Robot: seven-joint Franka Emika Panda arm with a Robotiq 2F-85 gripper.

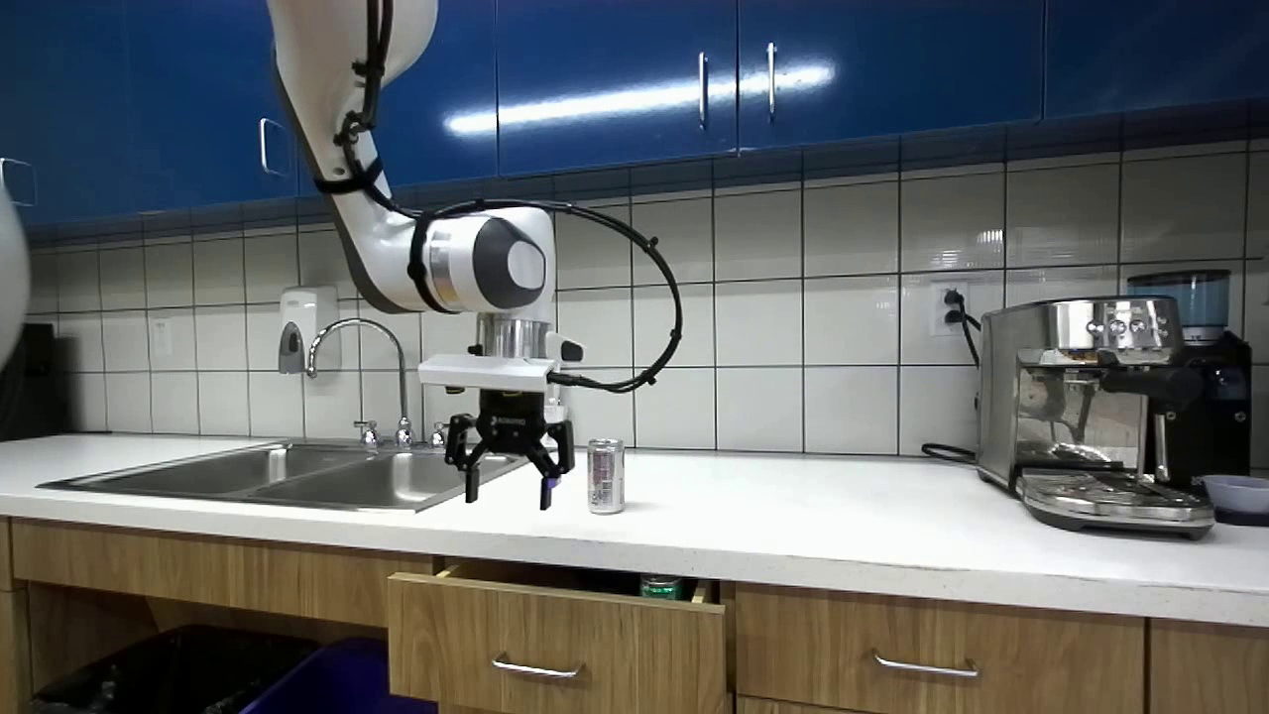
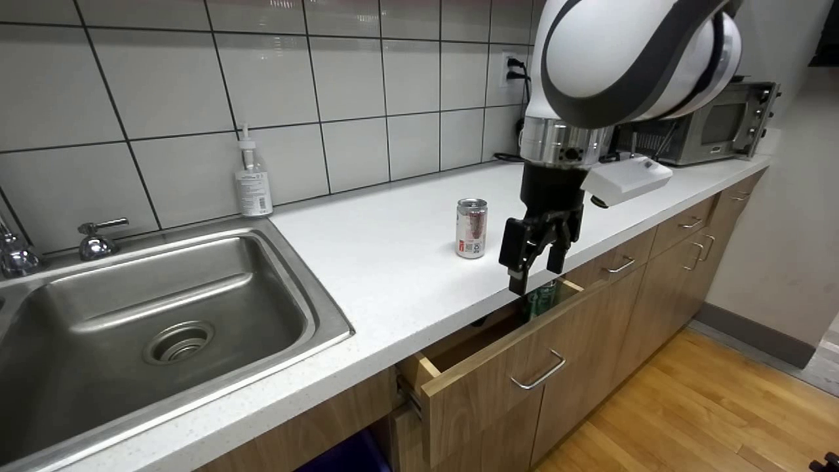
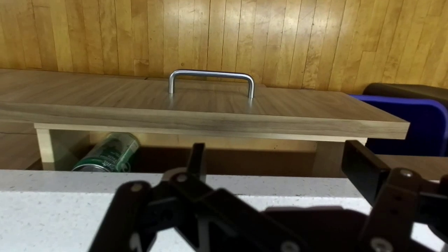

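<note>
Down at the left of an exterior view, a black bin [image 1: 178,669] and a blue bin [image 1: 347,679] are seen below the counter [image 1: 793,496], into which a two-basin sink [image 1: 357,483] is set. Behind the sink, a dispenser [image 1: 312,322] is fixed to the tiles [image 1: 758,327] and a faucet [image 1: 403,432] is mounted. Farther right, the gripper [image 1: 509,499] is held over the counter near its front edge, its fingers [image 1: 472,484] pointed down and spread well apart. Lower, a drawer [image 1: 555,635] is pulled partly out. Just right of the gripper, and apart from it, a silver can [image 1: 606,476] is stood upright on the counter. At the drawer's right end, a green can [image 1: 661,587] is contained; whether it is upright or tipped cannot be told. Well to the right, a coffee machine [image 1: 1081,397], a grinder [image 1: 1227,397] and a bowl [image 1: 1239,493] are placed on the counter.
</note>
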